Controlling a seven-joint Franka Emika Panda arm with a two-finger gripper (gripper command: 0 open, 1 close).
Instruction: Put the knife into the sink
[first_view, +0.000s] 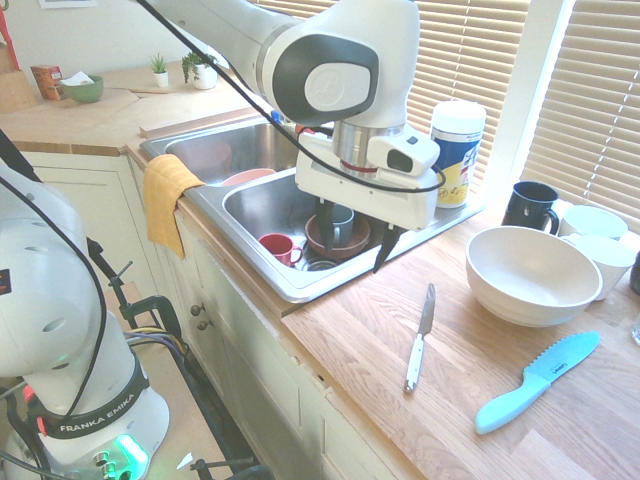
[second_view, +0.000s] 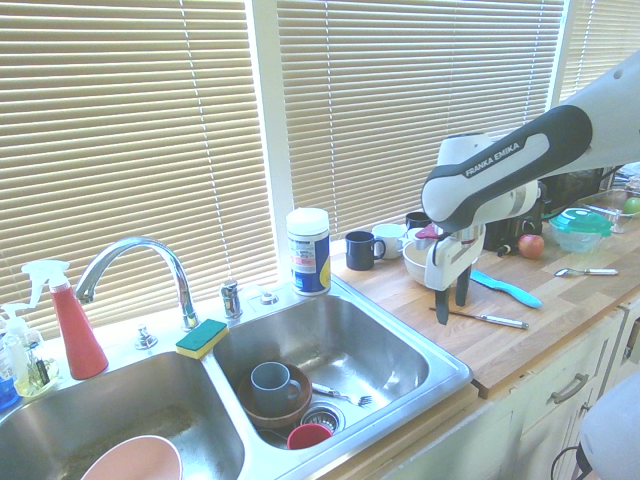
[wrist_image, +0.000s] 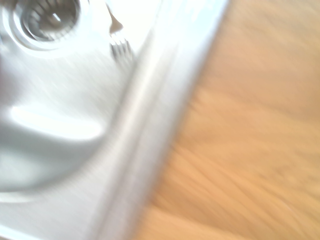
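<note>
One knife (first_view: 420, 338) lies on the wooden surface (first_view: 460, 400), right of the sink (first_view: 290, 285); the pincer (second_view: 451, 298) hovers empty, fingers apart, near the sink's rim.

2 knives (first_view: 420, 338) (1 metal, 1 blue (first_view: 536, 381)), 2 sink basins (second_view: 340, 345), 1 sponge (second_view: 202, 337).

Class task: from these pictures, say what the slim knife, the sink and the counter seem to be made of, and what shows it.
Knife: shiny metal blade, pale handle, perhaps plastic.
Sink: brushed steel, by its grey sheen and reflections.
Counter: wood, judging by the grain and plank seams, smooth finish.
</note>
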